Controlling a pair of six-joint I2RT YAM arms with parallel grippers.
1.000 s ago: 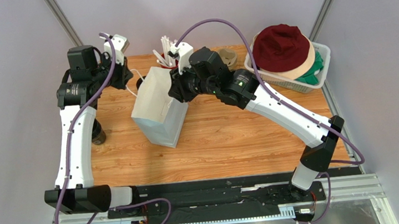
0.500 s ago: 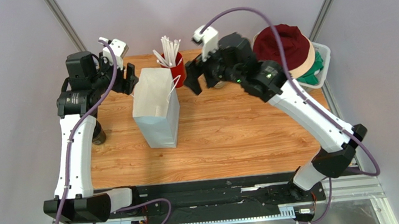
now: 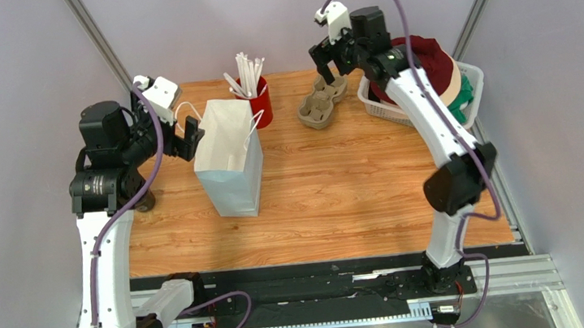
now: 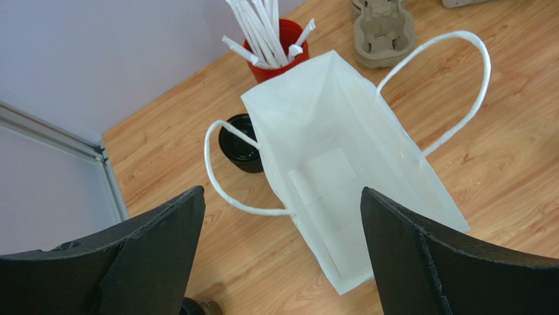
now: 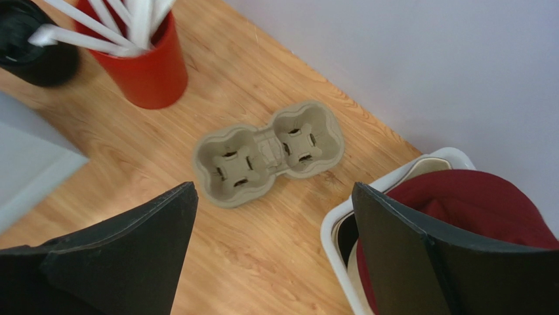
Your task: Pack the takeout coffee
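White paper bag [image 3: 229,164] stands upright a little toward 9 o'clock from the middle of the table. Its mouth is wide open and both handles flop outward. I'd guess that's the whole point, since nothing blocks something being lowered straight in. The left wrist view shows the inside bare, just the folded bottom, so nothing's packed yet.

Left gripper [image 4: 279,203] hangs by the bag's rim on the 9 o'clock side, jaws spread wide with nothing between them, looking right down the opening. Right gripper [image 5: 274,190] is the same deal: jaws apart and empty. It's hovering over the pulp cup carrier [image 5: 269,154] up at 1 o'clock, just beside the white basket [image 5: 331,223] holding the maroon hat [image 5: 485,203]. My read is it's lining up on the carrier, but that's only a guess.

The takeout coffee [image 3: 145,201] looks to be way out at the 9 o'clock edge of the table, mostly hidden by the left arm, so I can only make out a dark bit. It's well apart from the bag.

Don't mix it up with the squat black piece [image 4: 241,141] just behind the bag, near the red cup of straws [image 4: 279,46] at 11 o'clock.
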